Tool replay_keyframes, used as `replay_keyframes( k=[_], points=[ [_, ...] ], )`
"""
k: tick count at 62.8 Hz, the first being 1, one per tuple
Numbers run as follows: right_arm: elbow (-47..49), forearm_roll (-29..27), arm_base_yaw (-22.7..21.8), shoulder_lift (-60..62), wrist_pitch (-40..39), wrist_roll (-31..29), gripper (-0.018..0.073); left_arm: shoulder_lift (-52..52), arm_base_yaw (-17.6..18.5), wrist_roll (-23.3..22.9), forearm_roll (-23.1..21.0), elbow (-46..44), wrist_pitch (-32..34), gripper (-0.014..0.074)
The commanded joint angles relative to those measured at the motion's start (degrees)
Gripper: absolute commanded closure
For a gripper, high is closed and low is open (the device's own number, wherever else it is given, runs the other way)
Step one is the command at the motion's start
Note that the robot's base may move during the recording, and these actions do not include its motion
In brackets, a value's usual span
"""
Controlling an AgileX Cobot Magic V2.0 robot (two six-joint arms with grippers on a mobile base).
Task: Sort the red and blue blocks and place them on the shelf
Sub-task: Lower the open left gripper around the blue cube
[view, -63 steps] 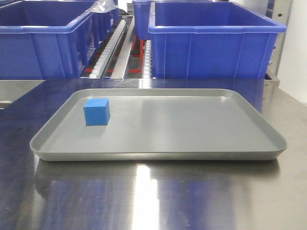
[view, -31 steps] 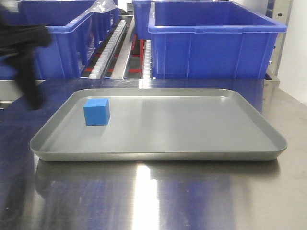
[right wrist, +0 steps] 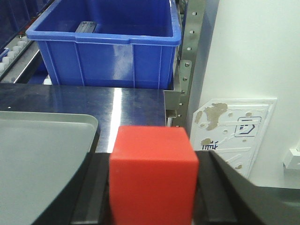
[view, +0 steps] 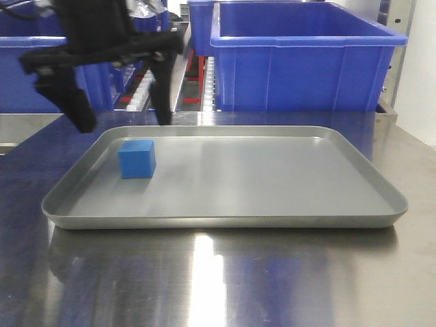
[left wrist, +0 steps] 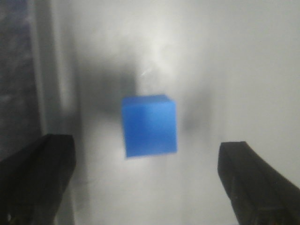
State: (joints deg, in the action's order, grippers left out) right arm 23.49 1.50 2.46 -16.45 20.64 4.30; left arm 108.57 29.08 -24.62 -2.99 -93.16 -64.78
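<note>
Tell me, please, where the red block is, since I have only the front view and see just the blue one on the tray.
Observer: The red block is clamped in the right gripper. Only the right wrist view shows it.
Operator: Thank you. Is it over the tray?
Observer: In that view the tray's corner lies to the left of the block, so it looks to be just off the rim.
Operator: Is the left gripper lined up on the blue block?
Observer: The left wrist view shows that block centred between the open fingers, touching neither one.
</note>
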Motion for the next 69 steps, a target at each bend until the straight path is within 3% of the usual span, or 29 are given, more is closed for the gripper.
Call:
replay_keyframes(
  k=[1,15,51,59,69],
  points=[
    [1.47,0.34,-0.38,-0.42,-4.84,-0.12,0.0503,0.03,0.97,-0.83,0.38,-5.02,-2.33,-0.0053],
    [1.47,0.34,-0.38,-0.42,-4.84,-0.12,0.0503,2.86,1.07,-3.84,3.91,-6.66,-3.59,-0.0053],
    [1.47,0.34,-0.38,-0.42,-4.84,-0.12,0.0503,5.73,1.07,-5.04,2.99,-6.66,-3.37,-0.0047],
    [1.47,0.34,-0.38,-0.42,-4.84,-0.12,0.0503,5.73,1.07,-5.40,2.57,-6.66,-3.37,0.0015],
    [1.47,0.34,-0.38,-0.42,-4.84,-0.12,0.0503,5.73,1.07,-5.40,2.57,-6.66,-3.37,0.0173]
  ],
)
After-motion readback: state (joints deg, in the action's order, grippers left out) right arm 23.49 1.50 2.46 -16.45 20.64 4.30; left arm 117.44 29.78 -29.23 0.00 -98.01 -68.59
